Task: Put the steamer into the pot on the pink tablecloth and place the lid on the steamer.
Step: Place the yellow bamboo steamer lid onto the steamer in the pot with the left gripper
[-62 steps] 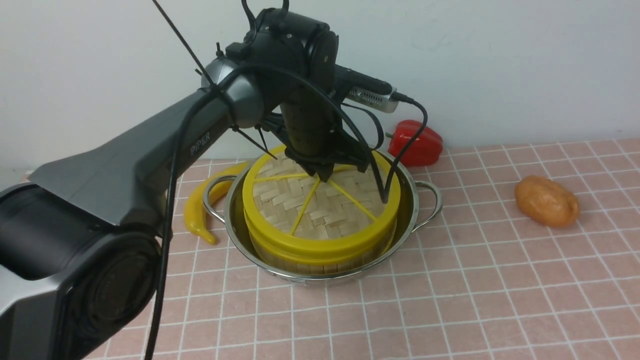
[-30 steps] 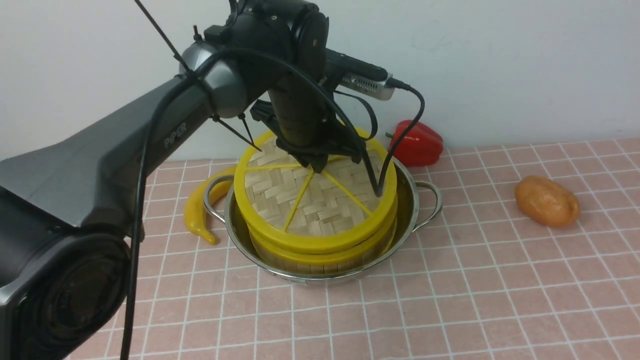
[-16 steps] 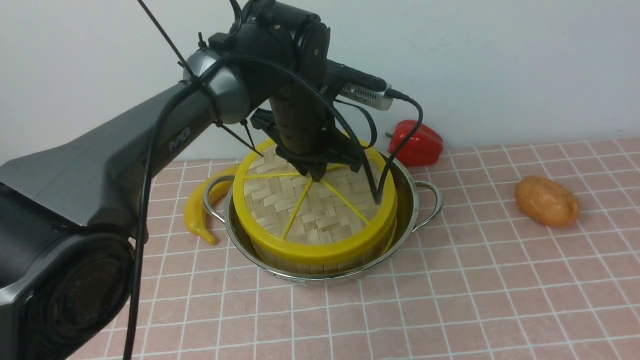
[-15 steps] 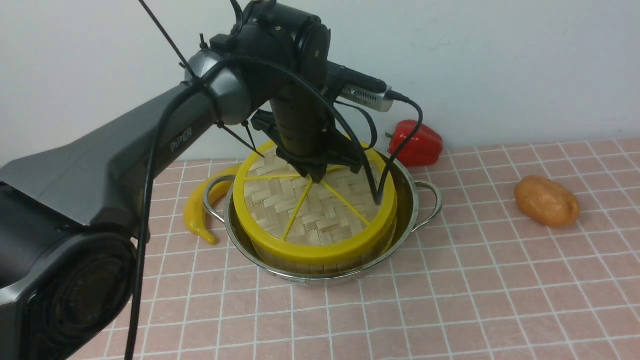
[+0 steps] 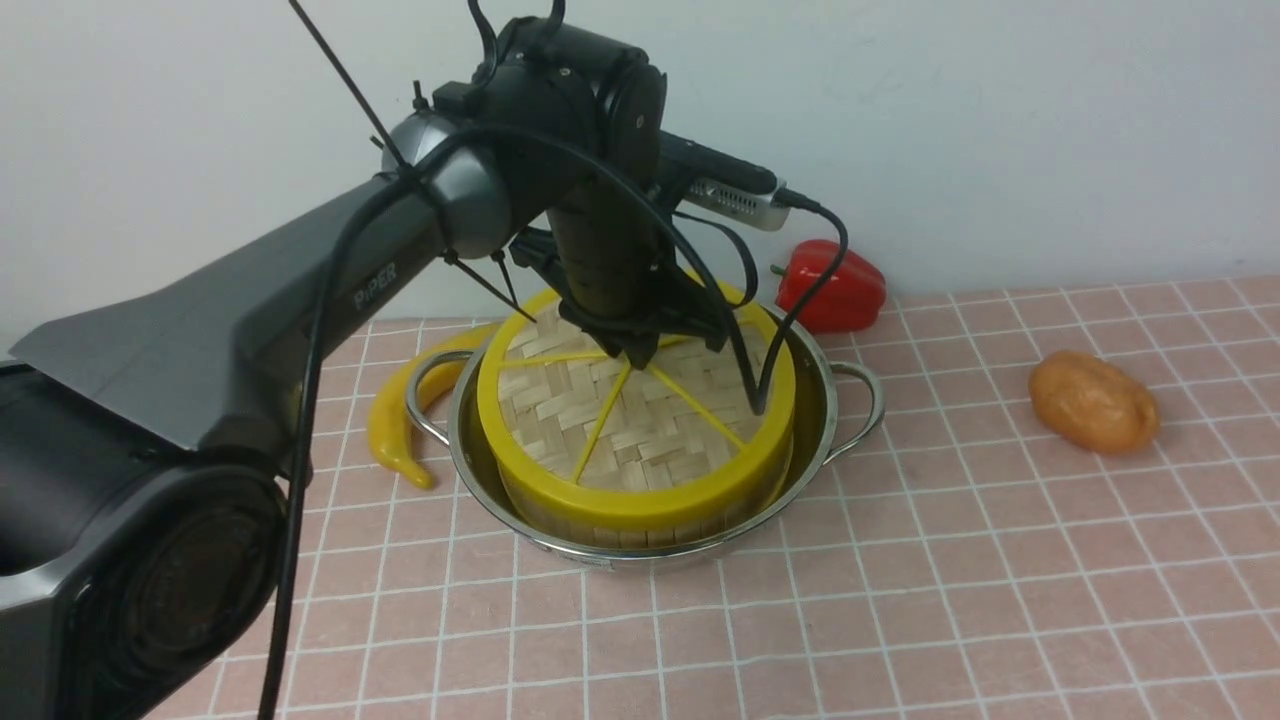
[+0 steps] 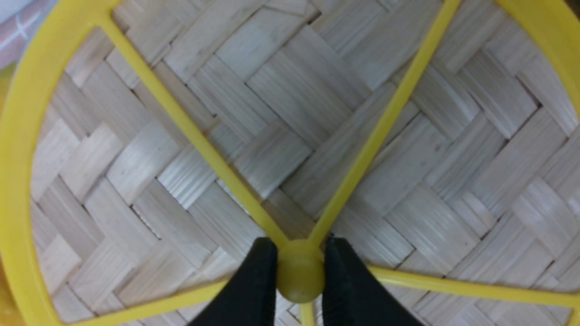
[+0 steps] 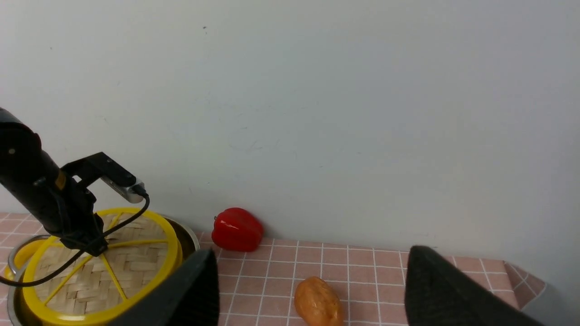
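Lid point(image 5: 640, 425) is back down flush on the steamer point(image 5: 620, 537), so I can release; left fingers point(image 6: 253, 290) pinch its hub point(image 6: 299, 276), right fingers point(image 7: 190, 290) open

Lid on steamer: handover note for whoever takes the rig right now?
Grip: left end effector shut on the lid at its centre hub; right end effector open, empty, away from the pot.
Things: steamer sits in the pot on the pink tablecloth; lid rests on the steamer, apparently flush.
Done: both placements.
Left: release the hub, lift clear.
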Controlling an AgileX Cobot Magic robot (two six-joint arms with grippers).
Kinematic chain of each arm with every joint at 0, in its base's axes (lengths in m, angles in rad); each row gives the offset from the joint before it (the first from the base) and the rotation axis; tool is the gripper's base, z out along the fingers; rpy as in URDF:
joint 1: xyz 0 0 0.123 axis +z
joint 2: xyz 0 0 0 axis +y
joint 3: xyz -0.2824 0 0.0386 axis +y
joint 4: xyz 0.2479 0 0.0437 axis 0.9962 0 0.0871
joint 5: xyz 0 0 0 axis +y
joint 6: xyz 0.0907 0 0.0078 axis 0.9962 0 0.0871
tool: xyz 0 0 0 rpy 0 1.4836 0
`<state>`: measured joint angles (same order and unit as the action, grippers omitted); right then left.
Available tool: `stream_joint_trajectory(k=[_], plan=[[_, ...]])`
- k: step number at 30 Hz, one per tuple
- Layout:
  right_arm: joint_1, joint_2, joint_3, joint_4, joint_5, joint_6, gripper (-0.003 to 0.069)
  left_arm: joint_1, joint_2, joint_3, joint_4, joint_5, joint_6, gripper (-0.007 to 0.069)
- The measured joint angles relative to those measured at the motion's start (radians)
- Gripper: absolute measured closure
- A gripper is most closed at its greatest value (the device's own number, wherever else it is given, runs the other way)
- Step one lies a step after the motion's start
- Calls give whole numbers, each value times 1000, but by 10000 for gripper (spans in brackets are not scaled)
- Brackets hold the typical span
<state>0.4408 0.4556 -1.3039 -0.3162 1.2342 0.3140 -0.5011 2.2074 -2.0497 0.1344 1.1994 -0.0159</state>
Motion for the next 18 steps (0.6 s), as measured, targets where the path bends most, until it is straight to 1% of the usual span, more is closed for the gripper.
stream_joint_trajectory(k=[18], plan=[[0, 0, 0, 1, 0, 0, 125, 0, 2, 0, 16, -17, 0, 505]])
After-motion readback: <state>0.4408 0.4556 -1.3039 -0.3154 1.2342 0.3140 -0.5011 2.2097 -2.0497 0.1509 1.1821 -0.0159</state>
